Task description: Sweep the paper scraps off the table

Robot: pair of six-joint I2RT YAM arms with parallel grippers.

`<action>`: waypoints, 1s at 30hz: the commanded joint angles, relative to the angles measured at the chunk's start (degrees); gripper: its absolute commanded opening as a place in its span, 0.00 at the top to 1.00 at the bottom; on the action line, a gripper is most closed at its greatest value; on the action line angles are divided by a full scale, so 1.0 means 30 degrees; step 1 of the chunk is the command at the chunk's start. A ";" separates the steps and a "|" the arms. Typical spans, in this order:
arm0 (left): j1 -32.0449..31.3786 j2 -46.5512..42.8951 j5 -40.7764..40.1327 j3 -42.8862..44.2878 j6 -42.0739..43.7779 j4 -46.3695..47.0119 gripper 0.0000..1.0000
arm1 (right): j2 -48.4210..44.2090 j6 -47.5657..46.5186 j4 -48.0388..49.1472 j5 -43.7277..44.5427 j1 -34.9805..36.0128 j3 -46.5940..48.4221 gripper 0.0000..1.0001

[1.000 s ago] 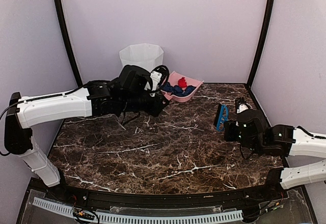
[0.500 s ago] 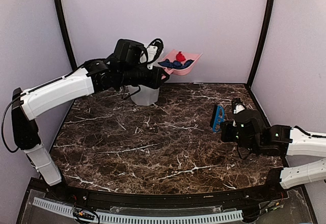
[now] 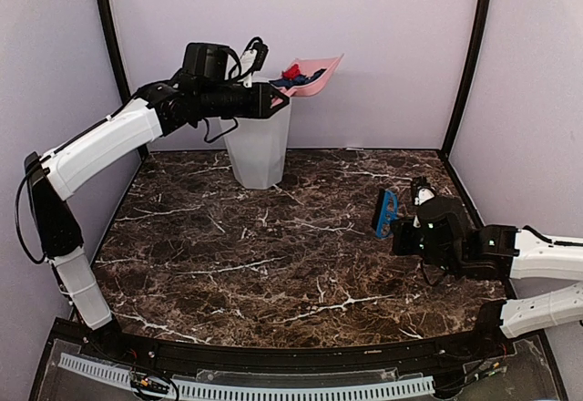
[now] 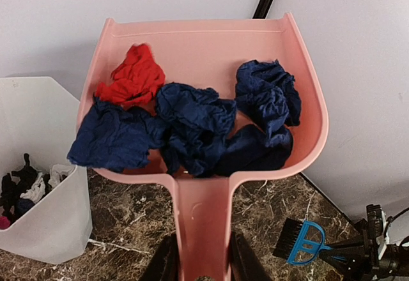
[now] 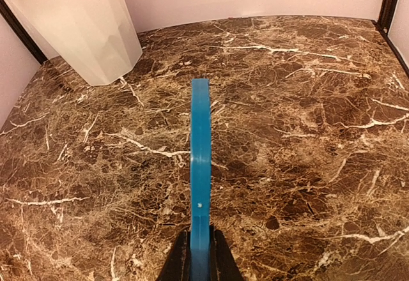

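My left gripper (image 3: 270,100) (image 4: 199,269) is shut on the handle of the pink dustpan (image 3: 315,76) (image 4: 204,51) and holds it high, beside the rim of the white bin (image 3: 258,142). In the pan lie a red paper scrap (image 4: 132,78) and several navy blue scraps (image 4: 195,124). More scraps, black, white and magenta, lie inside the bin (image 4: 25,182). My right gripper (image 3: 402,233) (image 5: 200,262) is shut on the blue hand brush (image 3: 386,213) (image 5: 200,166), held low over the right side of the table (image 3: 301,255). I see no scraps on the tabletop.
The white bin (image 5: 80,22) stands at the back left of the table. Lilac walls with black corner posts (image 3: 469,55) close in the back and sides. The table's black front rim (image 3: 291,351) runs along the near edge.
My left arm has lifted the loaded dustpan higher, to the bin's rim. My right gripper with the brush has shifted slightly left.
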 commanded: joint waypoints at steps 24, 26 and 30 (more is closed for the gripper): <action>0.5686 0.0722 1.0958 -0.1685 -1.4171 1.2390 1.00 | 0.0727 -0.0837 0.1938 -0.1201 -0.0156 -0.0017 1.00; 0.5860 0.0468 1.1355 -0.2280 -1.5801 1.3986 1.00 | 0.0721 -0.0837 0.1926 -0.1198 -0.0160 0.0004 1.00; 0.6079 0.0205 1.1694 -0.2896 -1.8240 1.5922 1.00 | 0.0754 -0.0818 0.2013 -0.1247 -0.0160 0.0043 1.00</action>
